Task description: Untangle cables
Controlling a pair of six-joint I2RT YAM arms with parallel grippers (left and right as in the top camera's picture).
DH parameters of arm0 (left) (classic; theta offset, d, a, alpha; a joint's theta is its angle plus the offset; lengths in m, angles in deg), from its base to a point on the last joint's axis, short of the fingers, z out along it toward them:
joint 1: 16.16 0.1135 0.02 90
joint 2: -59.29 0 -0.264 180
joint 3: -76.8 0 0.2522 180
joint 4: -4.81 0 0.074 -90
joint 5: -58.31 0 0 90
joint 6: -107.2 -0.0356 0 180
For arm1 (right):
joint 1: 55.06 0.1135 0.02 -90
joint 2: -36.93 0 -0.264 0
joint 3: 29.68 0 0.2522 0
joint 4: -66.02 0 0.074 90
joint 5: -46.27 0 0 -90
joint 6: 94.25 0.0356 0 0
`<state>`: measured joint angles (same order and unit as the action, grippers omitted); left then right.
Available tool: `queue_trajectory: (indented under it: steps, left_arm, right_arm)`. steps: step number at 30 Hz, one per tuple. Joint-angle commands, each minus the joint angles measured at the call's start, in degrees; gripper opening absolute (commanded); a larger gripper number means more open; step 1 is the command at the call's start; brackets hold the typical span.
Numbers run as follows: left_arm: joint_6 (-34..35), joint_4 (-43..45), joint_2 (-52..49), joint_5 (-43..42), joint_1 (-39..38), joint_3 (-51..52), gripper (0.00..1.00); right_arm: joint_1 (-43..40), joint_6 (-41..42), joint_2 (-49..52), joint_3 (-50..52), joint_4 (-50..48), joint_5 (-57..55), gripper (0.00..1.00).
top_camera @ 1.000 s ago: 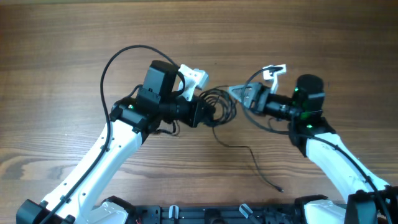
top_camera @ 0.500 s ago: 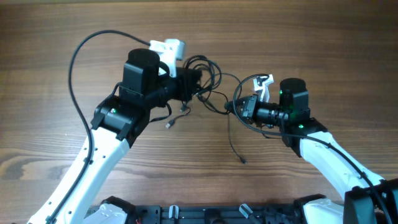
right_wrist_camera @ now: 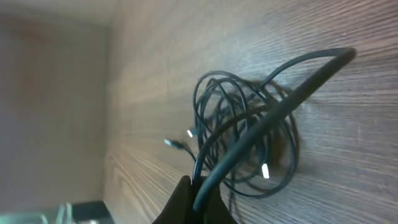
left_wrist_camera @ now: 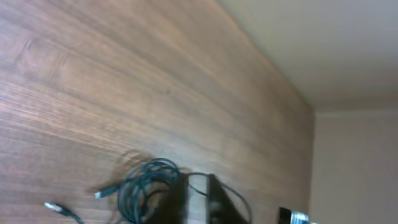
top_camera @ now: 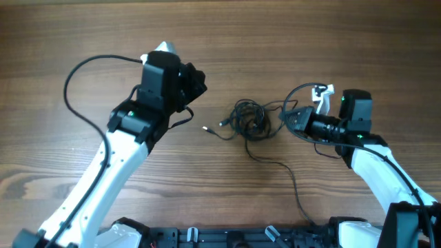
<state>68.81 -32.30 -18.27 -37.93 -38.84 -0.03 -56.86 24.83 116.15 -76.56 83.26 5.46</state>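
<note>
A tangle of thin dark cables [top_camera: 248, 118] lies on the wooden table [top_camera: 344, 41], between the two arms. Two plug ends [top_camera: 206, 128] stick out of it to the left, and one long tail [top_camera: 293, 186] trails toward the front edge. My right gripper [top_camera: 288, 120] sits at the tangle's right side, shut on a cable strand [right_wrist_camera: 249, 134] that runs up from its jaws [right_wrist_camera: 200, 185]. My left gripper [top_camera: 195, 83] is lifted up and left of the cables [left_wrist_camera: 146, 186]. Its fingers [left_wrist_camera: 177, 200] stand slightly apart with nothing between them.
The left arm's own black hose [top_camera: 76, 76] loops out to the left. In the left wrist view, the table's far edge meets a pale wall [left_wrist_camera: 348, 68]. The robot base [top_camera: 227, 238] runs along the front edge.
My left gripper has let go of the tangle and pulled up and away to the left. The tangle has dropped to the table and shifted right with my right gripper, which shut on a strand.
</note>
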Motion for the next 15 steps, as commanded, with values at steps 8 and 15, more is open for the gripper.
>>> queue_trajectory:
  steps: [8, 15]
  left_arm:
    - [-13.1, 2.4, -10.7, -18.6, -2.5, -1.1, 0.59]
    - [-13.0, 2.9, -16.3, -17.8, -6.7, -1.1, 0.50]
  right_arm:
    - [0.2, -6.4, -4.4, -8.1, -2.1, 5.3, 0.05]
    - [1.6, -6.6, -4.7, -10.7, -1.1, 6.2, 0.04]
